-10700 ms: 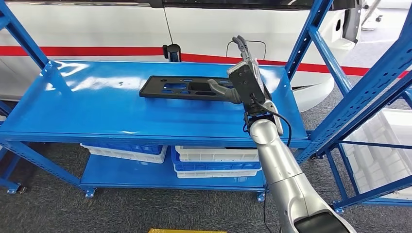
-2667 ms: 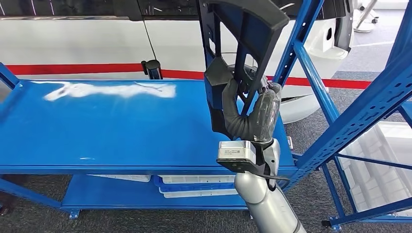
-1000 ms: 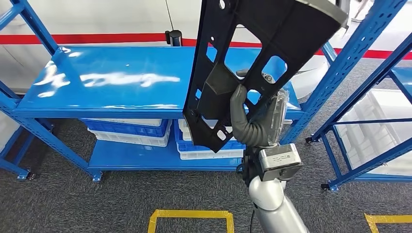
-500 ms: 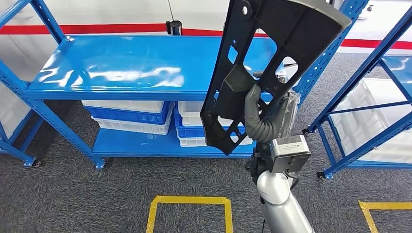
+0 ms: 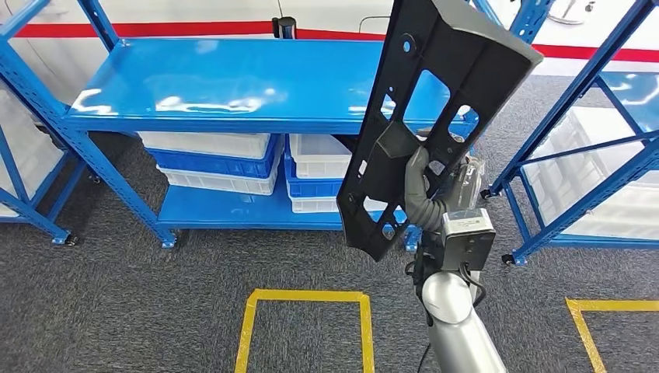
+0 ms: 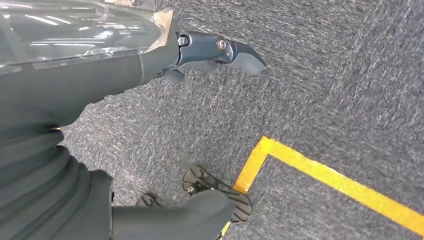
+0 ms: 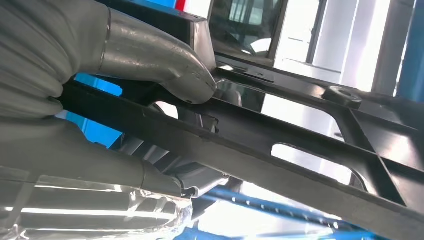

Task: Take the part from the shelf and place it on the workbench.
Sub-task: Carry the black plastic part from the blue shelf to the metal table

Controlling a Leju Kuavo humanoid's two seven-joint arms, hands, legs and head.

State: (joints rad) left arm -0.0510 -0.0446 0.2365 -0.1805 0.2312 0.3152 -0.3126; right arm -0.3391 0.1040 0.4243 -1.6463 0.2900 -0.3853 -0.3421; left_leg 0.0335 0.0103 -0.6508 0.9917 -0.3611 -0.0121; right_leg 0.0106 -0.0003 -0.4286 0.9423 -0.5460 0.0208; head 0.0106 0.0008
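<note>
In the head view my right hand (image 5: 434, 189) grips a long black plastic part (image 5: 443, 93) with several cut-outs. The part stands nearly upright in the air, tilted to the right, in front of the blue shelf (image 5: 233, 78), whose top board is bare. In the right wrist view the thick grey thumb (image 7: 150, 57) presses on a black bar of the part (image 7: 280, 145), and the other fingers wrap it from behind. In the left wrist view my left hand (image 6: 75, 100) hangs over the grey carpet with its fingers apart and nothing in it.
White and blue bins (image 5: 225, 155) sit on the shelf's lower board. A second blue rack (image 5: 575, 101) with white bins stands at the right. Yellow tape (image 5: 307, 296) marks a square on the carpet below the part, and a yellow line (image 6: 320, 170) lies under the left hand.
The part lay flat on the shelf's top board at first; now my right hand holds it upright in the air. The camera has backed away from the shelf, so more floor shows.
</note>
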